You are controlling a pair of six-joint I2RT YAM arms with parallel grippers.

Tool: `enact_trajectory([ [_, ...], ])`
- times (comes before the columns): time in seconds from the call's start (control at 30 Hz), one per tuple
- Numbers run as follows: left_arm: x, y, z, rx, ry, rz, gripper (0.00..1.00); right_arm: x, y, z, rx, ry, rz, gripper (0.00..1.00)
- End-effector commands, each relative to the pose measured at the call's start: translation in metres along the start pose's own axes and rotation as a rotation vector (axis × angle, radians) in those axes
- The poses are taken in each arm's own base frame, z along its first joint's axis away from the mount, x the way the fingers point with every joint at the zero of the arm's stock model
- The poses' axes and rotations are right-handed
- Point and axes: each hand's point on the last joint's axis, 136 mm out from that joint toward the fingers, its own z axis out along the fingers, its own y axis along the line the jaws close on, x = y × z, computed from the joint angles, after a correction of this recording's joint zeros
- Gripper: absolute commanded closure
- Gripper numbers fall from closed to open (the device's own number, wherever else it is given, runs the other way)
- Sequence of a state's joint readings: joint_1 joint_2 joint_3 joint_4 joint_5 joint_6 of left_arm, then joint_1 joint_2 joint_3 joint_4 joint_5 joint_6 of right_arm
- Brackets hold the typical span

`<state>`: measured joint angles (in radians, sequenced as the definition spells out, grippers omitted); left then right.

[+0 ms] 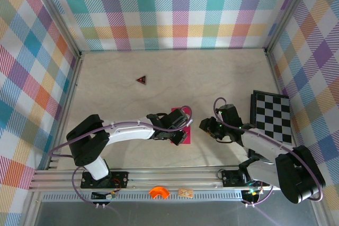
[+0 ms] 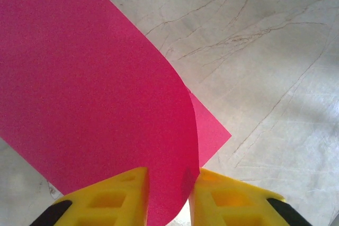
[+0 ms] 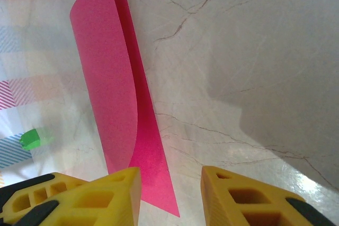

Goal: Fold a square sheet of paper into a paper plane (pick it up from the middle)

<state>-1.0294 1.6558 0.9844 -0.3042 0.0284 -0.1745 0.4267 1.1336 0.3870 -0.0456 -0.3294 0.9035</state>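
Observation:
The square sheet of paper [image 1: 179, 113], magenta-pink, lies just in front of the arms at the table's middle, bent over on itself into a soft loop. My left gripper [image 1: 179, 136] is closing on it. In the left wrist view the curled paper [image 2: 95, 88] runs down between the yellow fingers [image 2: 108, 199] of the left gripper [image 2: 169, 199], with a flat layer showing beneath. My right gripper [image 1: 203, 125] hovers just right of the sheet, open. In the right wrist view the paper [image 3: 106, 78] stands left of the right gripper [image 3: 170, 194], its near corner lying by the left finger [image 3: 106, 194].
A black-and-white checkerboard [image 1: 271, 115] lies at the right, beside the right arm. A tiny dark red triangle [image 1: 141, 80] sits further back on the marble tabletop [image 1: 212, 78]. An orange piece [image 1: 158, 192] rests on the front rail. Plaid walls enclose three sides.

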Motion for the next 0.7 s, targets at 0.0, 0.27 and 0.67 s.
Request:
enact_trajectory([
  [0.0,-0.004,0.005,-0.001,-0.006,-0.018,-0.027,0.78,0.005,0.000,0.001,-0.015,0.018,0.006,0.64],
  [0.27,-0.009,0.003,-0.002,0.022,-0.045,-0.025,0.91,0.008,-0.001,0.001,-0.028,0.026,0.009,0.64],
  [0.67,-0.022,-0.004,-0.003,0.102,-0.073,-0.084,1.00,0.031,0.012,0.009,-0.127,0.138,-0.021,0.92],
])
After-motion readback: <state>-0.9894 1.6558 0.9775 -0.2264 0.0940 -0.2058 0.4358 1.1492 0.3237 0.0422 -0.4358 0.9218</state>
